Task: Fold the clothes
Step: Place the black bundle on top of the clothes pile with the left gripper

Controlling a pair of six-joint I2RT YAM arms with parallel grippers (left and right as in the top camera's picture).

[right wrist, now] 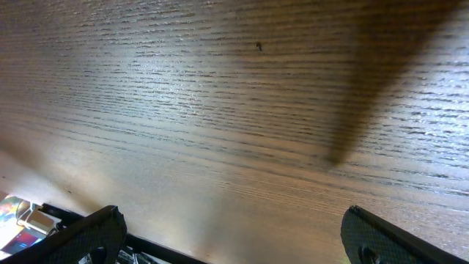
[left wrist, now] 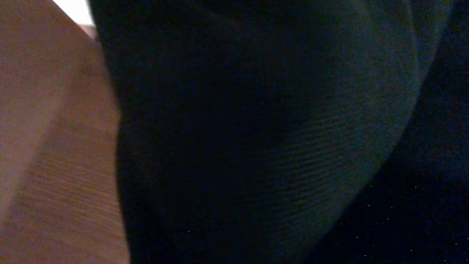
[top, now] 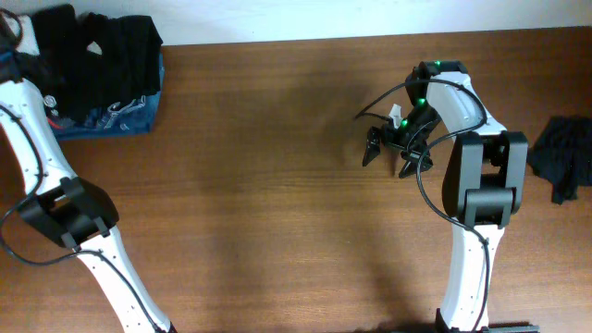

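Black clothes (left wrist: pixel 256 132) fill L wrist view, L fingers hidden.

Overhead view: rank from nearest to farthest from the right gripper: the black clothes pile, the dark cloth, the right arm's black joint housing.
1. The black joint housing, right of the right gripper.
2. The dark cloth, right edge.
3. The black clothes pile, top-left corner.

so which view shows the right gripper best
The overhead view: it shows the whole right gripper, jaws open, above the wooden table. The right wrist view catches only its two black fingertips at the bottom corners. The left wrist view shows none of it, just dark fabric.
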